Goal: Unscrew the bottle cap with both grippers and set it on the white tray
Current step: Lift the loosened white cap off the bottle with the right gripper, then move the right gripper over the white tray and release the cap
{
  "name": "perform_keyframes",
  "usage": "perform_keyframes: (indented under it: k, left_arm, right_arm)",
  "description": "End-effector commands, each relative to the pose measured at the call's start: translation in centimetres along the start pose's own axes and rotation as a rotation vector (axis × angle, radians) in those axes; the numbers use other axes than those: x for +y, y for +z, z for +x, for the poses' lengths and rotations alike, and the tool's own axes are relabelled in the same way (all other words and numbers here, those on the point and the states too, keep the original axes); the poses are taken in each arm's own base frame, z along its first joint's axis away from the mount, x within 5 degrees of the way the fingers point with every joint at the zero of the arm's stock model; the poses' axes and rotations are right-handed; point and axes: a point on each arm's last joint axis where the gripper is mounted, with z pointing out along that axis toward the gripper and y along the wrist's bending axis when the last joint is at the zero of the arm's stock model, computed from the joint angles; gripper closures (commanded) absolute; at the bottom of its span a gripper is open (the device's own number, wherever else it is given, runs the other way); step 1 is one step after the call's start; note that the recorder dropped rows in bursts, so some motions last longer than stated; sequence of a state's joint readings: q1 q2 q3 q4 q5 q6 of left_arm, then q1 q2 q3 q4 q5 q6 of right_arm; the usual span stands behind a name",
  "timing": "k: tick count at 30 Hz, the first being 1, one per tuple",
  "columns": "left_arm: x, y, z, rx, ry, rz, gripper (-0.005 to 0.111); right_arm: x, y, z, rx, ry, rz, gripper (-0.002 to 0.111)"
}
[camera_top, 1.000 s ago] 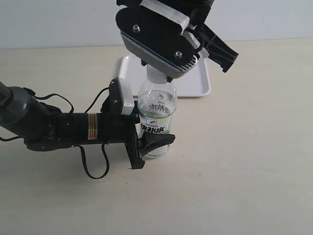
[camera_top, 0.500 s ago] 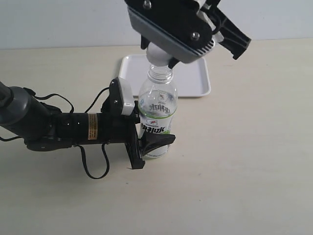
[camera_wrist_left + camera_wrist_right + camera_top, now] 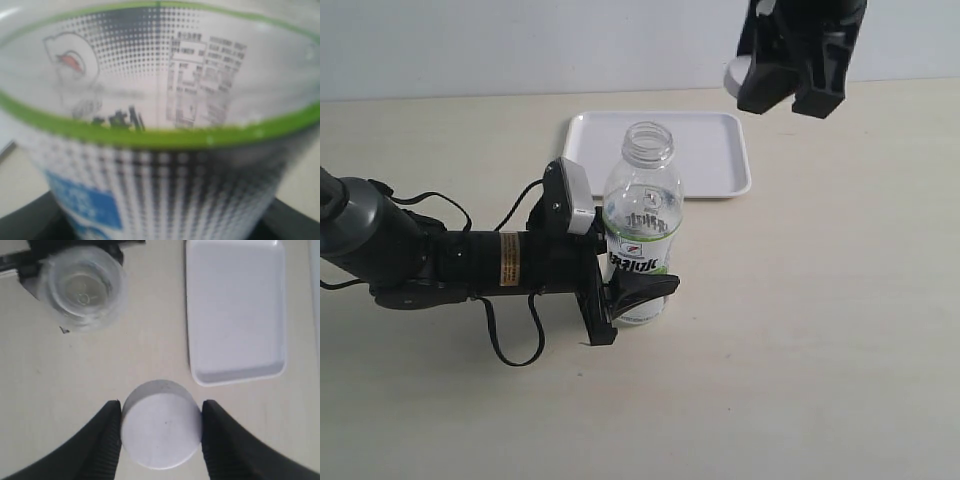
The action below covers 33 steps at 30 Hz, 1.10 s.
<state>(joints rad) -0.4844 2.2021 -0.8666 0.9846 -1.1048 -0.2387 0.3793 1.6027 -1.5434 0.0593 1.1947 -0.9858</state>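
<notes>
The bottle cap [image 3: 161, 429] sits pinched in my right gripper [image 3: 790, 70], high at two o'clock from the open bottle [image 3: 642, 230], which my left gripper [image 3: 620, 295] clamps. Released here, it may miss the white tray [image 3: 705, 150] or bounce off its rim.

The bottle [image 3: 642, 225] is clear, glossy plastic; its label [image 3: 165, 100] a shiny printed film of fine dots. The bottle cap [image 3: 161, 423] is matt white plastic, smooth-topped. The right gripper [image 3: 161, 405] has matt black, finely ribbed fingers [image 3: 102, 442]. The white tray [image 3: 710, 150] behind the bottle is smooth, faintly glossy plastic; the table [image 3: 820, 330] matt beige.
</notes>
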Motion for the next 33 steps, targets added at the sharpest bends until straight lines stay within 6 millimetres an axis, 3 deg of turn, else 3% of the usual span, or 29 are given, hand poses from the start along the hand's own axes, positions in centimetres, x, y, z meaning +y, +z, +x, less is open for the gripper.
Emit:
perform_keyframes:
  k: [1, 3, 6, 9, 13, 17, 27, 33]
  left_arm:
    - [-0.2, 0.0, -0.2, -0.011, -0.006, 0.005, 0.107]
    - [-0.2, 0.0, -0.2, -0.009, -0.006, 0.005, 0.107]
    - [-0.2, 0.0, -0.2, -0.009, -0.006, 0.005, 0.107]
    - [-0.2, 0.0, -0.2, -0.009, -0.006, 0.005, 0.107]
    - [-0.2, 0.0, -0.2, -0.009, -0.006, 0.005, 0.107]
    - [-0.2, 0.0, -0.2, -0.011, -0.006, 0.005, 0.107]
    - [-0.2, 0.0, -0.2, -0.011, -0.006, 0.005, 0.107]
    - [-0.2, 0.0, -0.2, -0.011, -0.006, 0.005, 0.107]
  right_arm:
    - [-3.7, 4.5, 4.3, 0.014, 0.176, 0.068, 0.108]
    - [-5.4, 6.6, 5.6, -0.013, 0.279, 0.100, 0.108]
    - [-8.5, 12.1, 7.4, -0.109, 0.452, 0.184, 0.108]
    - [-9.2, 18.8, 8.2, -0.139, 0.553, 0.198, 0.108]
    - [-9.7, 24.2, 9.2, -0.198, 0.710, 0.280, 0.108]
    - [-9.9, 26.3, 9.8, -0.236, 0.845, 0.335, 0.108]
    - [-9.4, 27.2, 9.9, -0.248, 0.944, 0.279, 0.108]
    - [-8.3, 27.6, 7.8, -0.258, 0.893, 0.225, 0.108]
